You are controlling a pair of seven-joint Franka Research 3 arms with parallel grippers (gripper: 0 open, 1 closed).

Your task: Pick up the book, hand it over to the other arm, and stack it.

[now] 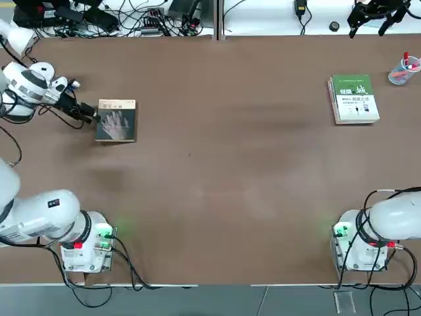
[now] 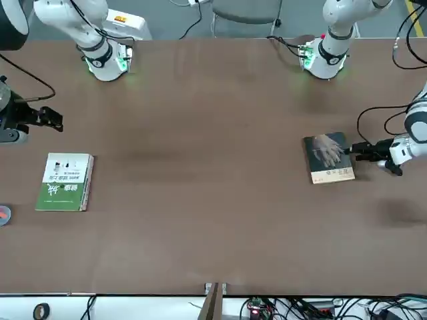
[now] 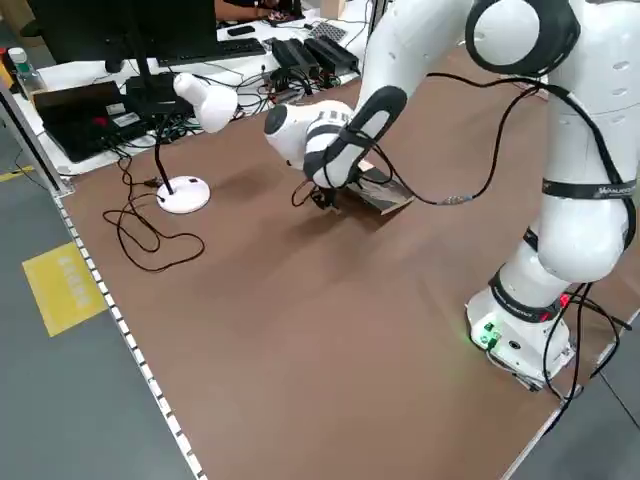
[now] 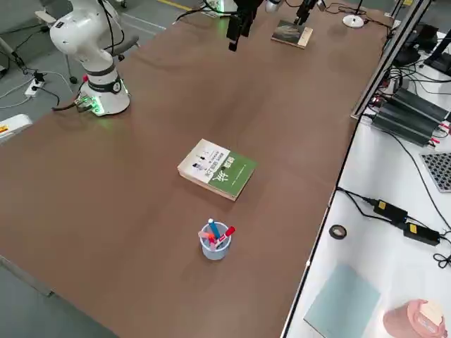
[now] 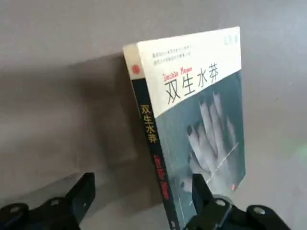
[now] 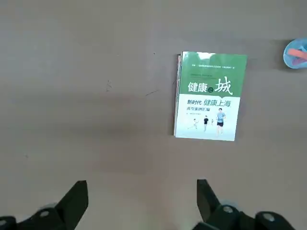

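Observation:
The book (image 1: 116,120), a thin paperback with a dark cover, a pale hand picture and a tan top band, lies at the far left of the table. My left gripper (image 1: 91,114) reaches in low and sideways from its outer edge. In the left wrist view the fingers (image 5: 201,191) stand open on either side of the book's (image 5: 192,120) spine, one over the cover and one off its edge, gripping nothing. My right gripper (image 2: 48,119) hangs open and empty high over the far right of the table, and its wrist view looks down on the green-and-white book (image 6: 210,96).
The green-and-white book (image 1: 354,99) lies at the far right, with a cup of pens (image 1: 402,71) beside it near the table edge. A white desk lamp (image 3: 195,130) and its cable stand left of the dark book. Cables and power strips line the back edge.

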